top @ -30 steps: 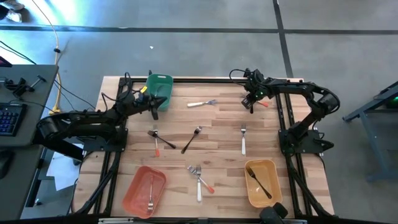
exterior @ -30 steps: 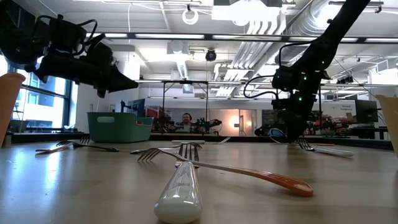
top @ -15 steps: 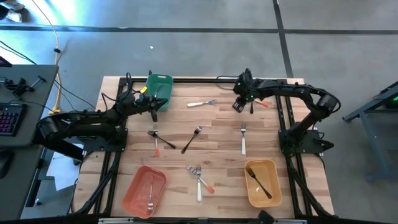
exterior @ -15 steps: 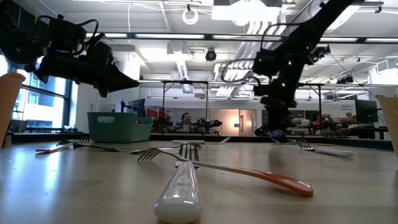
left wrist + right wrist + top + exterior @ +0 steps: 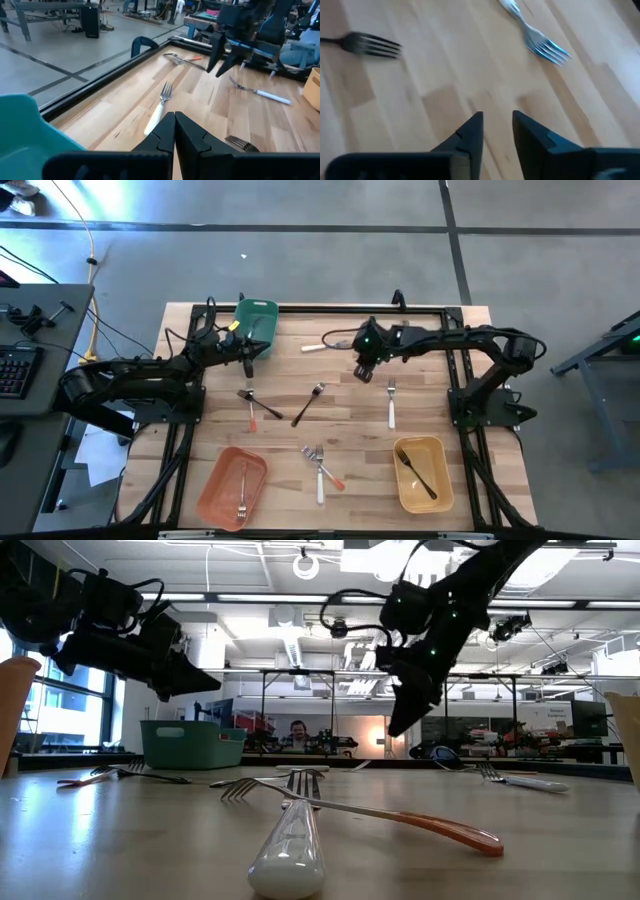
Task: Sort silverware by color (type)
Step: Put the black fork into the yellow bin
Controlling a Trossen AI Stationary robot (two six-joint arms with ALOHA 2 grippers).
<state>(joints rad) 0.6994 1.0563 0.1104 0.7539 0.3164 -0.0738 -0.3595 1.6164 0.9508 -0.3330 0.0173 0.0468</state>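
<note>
Hovering over the middle-back of the table (image 5: pixel 440 395), the right gripper (image 5: pixel 362 371) has its fingers (image 5: pixel 470 131) a small gap apart with nothing between them; bare wood shows through the gap in the right wrist view. Left gripper (image 5: pixel 248 356) waits beside the green bin (image 5: pixel 256 314), pinched fully shut, empty.

Silverware is scattered: white-handled fork (image 5: pixel 324 346) at the back near the right gripper; another white fork (image 5: pixel 391 404) toward the right; black fork (image 5: pixel 307 405) mid-table; red-tipped fork (image 5: pixel 259 405) left of it; a crossed pair (image 5: pixel 318 461) near the front; one piece each in the red bin (image 5: pixel 228 480) and yellow bin (image 5: pixel 420 473).

Target is probably the back white-handled fork, though the wrist view is too blurred to be sure. To do it well: open wider first; line the fingers across the handle, not along it; descend onto the handle middle; close only once both fingers straddle it flat on the wood.
</note>
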